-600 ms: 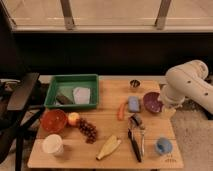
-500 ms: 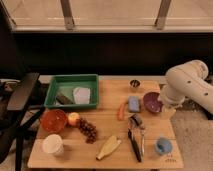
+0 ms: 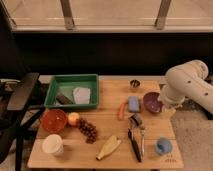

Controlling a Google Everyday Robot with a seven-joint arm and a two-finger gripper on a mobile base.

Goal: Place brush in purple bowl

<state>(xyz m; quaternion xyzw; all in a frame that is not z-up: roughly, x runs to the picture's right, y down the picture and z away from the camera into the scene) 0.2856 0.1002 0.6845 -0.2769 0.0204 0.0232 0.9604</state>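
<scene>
The brush (image 3: 134, 144) lies on the wooden table (image 3: 105, 125) at the front right, black handle toward me and greyish head (image 3: 136, 120) farther back. A thin silver utensil (image 3: 143, 141) lies right beside it. The dark purple bowl (image 3: 151, 102) stands at the right side of the table, behind the brush. My white arm (image 3: 187, 82) reaches in from the right. The gripper (image 3: 168, 108) hangs at the table's right edge, just right of the purple bowl and well away from the brush.
A green tray (image 3: 55, 86) stands back left, and an orange-red bowl (image 3: 53, 120), apple (image 3: 73, 118), grapes (image 3: 88, 130), white cup (image 3: 52, 145) and banana (image 3: 109, 147) are at the front. A carrot (image 3: 121, 111), blue sponge (image 3: 133, 103), metal cup (image 3: 134, 84) and blue cup (image 3: 162, 146) are nearby. A chair (image 3: 20, 100) stands left.
</scene>
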